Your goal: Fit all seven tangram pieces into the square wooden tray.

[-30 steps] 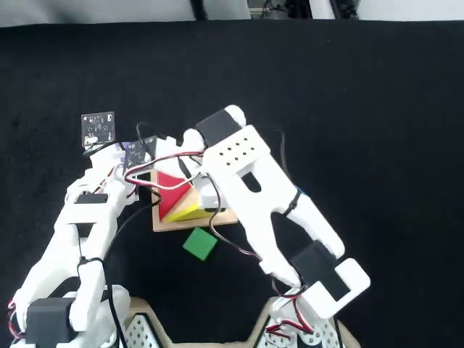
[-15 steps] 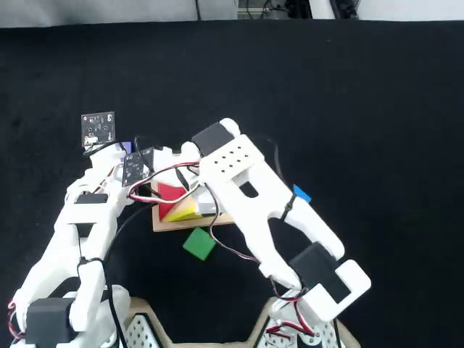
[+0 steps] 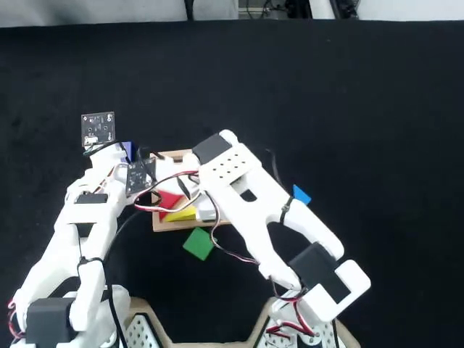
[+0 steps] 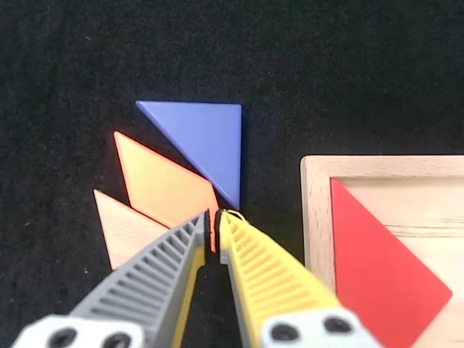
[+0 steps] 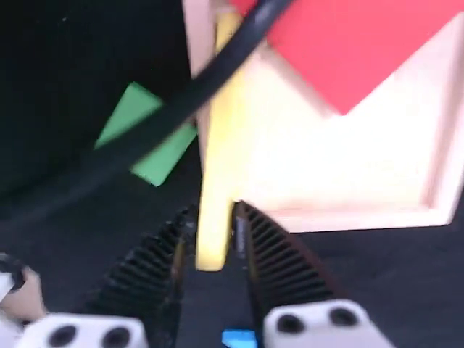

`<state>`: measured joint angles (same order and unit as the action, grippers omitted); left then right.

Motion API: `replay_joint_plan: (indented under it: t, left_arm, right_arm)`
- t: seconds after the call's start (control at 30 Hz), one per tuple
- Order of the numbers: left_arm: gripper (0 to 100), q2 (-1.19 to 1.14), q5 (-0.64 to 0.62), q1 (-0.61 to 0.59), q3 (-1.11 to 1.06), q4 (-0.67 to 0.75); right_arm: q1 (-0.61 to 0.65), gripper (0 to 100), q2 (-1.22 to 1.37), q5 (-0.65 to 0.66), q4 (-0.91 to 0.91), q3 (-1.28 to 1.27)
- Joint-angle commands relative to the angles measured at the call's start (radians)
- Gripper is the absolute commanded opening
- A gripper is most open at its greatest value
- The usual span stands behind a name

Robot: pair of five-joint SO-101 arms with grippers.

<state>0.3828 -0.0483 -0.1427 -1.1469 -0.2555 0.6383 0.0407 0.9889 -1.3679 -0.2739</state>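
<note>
Wooden tray (image 4: 317, 217) holds a red triangle (image 4: 377, 261); right tool (image 5: 215, 212) grips yellow piece (image 5: 217, 145), left tool (image 4: 214, 216) closed.

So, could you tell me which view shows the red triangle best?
The left wrist view: the red triangle lies nearly whole in the tray. In the high view the arms cover most of it; in the right wrist view a cable crosses it and the edge crops it.

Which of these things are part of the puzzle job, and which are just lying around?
Job: wooden tray; red triangle; yellow piece; green square; blue triangle; orange parallelogram; plain wooden triangle; small blue piece.
Just there: black table cover; black cable.
</note>
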Motion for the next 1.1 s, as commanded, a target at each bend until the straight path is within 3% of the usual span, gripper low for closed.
replay_joint_plan:
  t: [0.0, 0.3, 0.6, 0.9, 1.07]
  left_arm:
    - [5, 0.029, 0.000, 0.012, 0.051, -0.003]
    - [5, 0.029, -0.002, 0.005, 0.050, -0.003]
    - [5, 0.029, -0.003, 0.004, 0.050, -0.003]
    - [5, 0.029, -0.003, 0.004, 0.050, -0.005]
    - [5, 0.029, -0.002, 0.004, 0.050, -0.005]
  right_arm:
    - [0.011, 2.6, -0.039, 0.008, 0.029, 0.004]
    - [-0.031, 1.1, -0.059, 0.009, 0.075, 0.022]
    - [-0.014, 1.1, -0.302, 0.011, 0.086, 0.010]
    - [-0.021, 1.1, -0.394, 0.018, 0.526, -0.351]
    - [-0.023, 1.1, -0.397, 0.158, 0.727, -0.558]
